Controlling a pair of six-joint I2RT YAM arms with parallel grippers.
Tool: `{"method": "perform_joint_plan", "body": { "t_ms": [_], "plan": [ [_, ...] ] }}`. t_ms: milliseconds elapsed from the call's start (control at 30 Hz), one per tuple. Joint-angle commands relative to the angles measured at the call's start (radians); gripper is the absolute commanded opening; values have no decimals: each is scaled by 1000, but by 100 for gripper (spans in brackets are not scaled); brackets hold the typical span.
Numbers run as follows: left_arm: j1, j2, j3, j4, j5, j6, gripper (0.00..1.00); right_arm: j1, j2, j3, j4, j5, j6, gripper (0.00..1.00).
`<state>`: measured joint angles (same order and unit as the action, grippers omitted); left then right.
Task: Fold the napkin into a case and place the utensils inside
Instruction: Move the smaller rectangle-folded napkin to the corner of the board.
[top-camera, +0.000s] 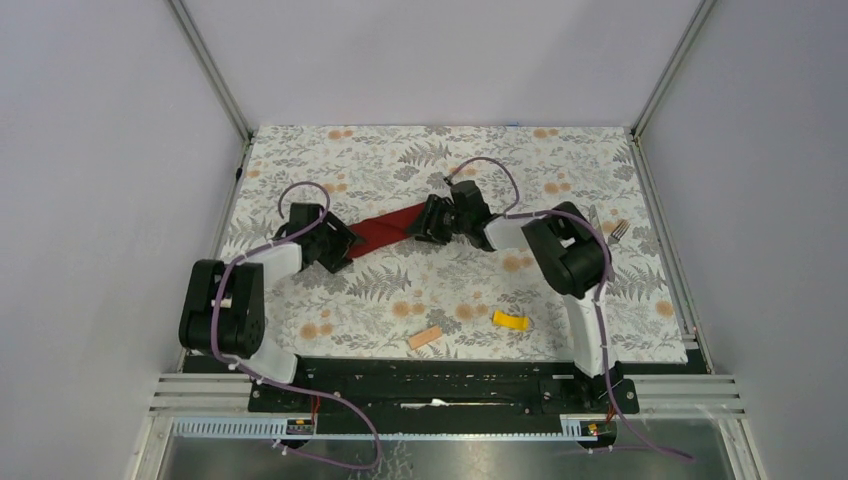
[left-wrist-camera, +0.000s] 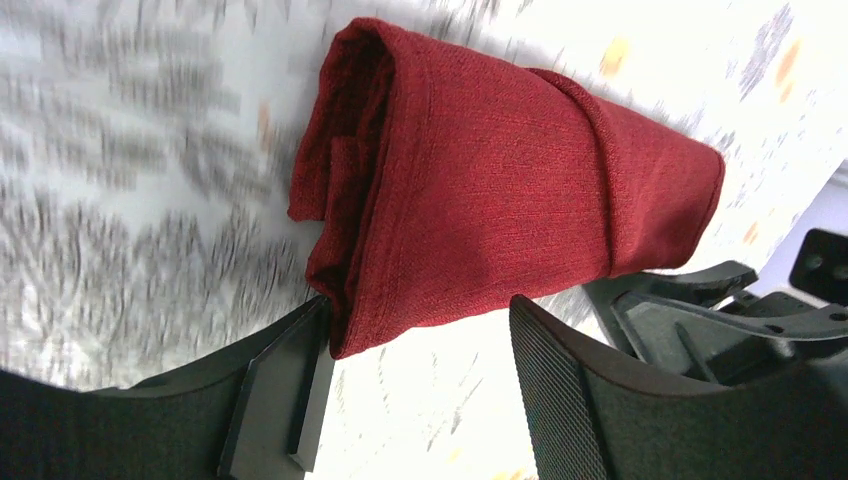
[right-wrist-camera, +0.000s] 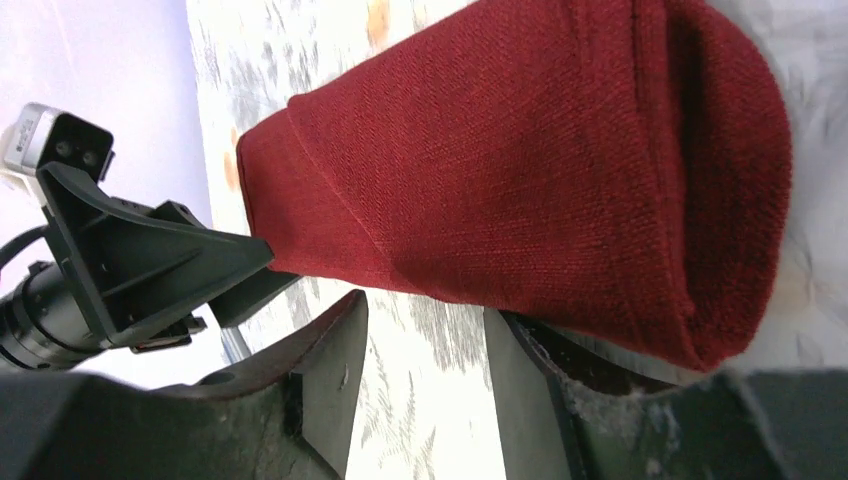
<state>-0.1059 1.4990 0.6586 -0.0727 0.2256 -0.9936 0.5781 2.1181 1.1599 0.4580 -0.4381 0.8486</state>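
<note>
In the top view we see the napkin (top-camera: 385, 228) folded into a narrow dark red strip. It lies slanted on the floral table cloth (top-camera: 440, 290) just above the middle of the frame, and it stretches between the 2 grippers.

The left gripper (top-camera: 345, 243) sits at the strip's lower left end. In the left wrist view its 2 fingers (left-wrist-camera: 280, 390) stand apart, with bare table cloth showing in the gap. The napkin's layered end reaches down to the tip of the finger on the left of that frame. It is not pinched.

The right gripper (top-camera: 425, 222) sits at the strip's upper right end. In the right wrist view its fingers (right-wrist-camera: 330, 380) are also spread, again with table cloth between them. The rounded fold of the napkin lies over the finger on the right of that frame. Nothing is clamped here either.

The utensils lie well apart from the napkin, at the right side of the top view. The fork (top-camera: 619, 230) is there, and the knife (top-camera: 593, 214) is just left of it, partly hidden by the right arm.

1 tan block (top-camera: 425, 337) and 1 yellow block (top-camera: 511, 321) rest near the lower middle of the top view.
</note>
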Motion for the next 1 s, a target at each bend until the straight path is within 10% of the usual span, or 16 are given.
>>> {"method": "perform_joint_plan", "body": {
  "t_ms": [0, 600, 967],
  "plan": [
    [57, 146, 96, 3, -50, 65, 68, -14, 128, 175, -26, 25, 10, 54],
    [159, 643, 713, -76, -64, 81, 69, -55, 795, 1355, -327, -6, 21, 60],
    [200, 148, 500, -294, -46, 390, 93, -67, 23, 587, -408, -70, -365, 79]
  ]
}}
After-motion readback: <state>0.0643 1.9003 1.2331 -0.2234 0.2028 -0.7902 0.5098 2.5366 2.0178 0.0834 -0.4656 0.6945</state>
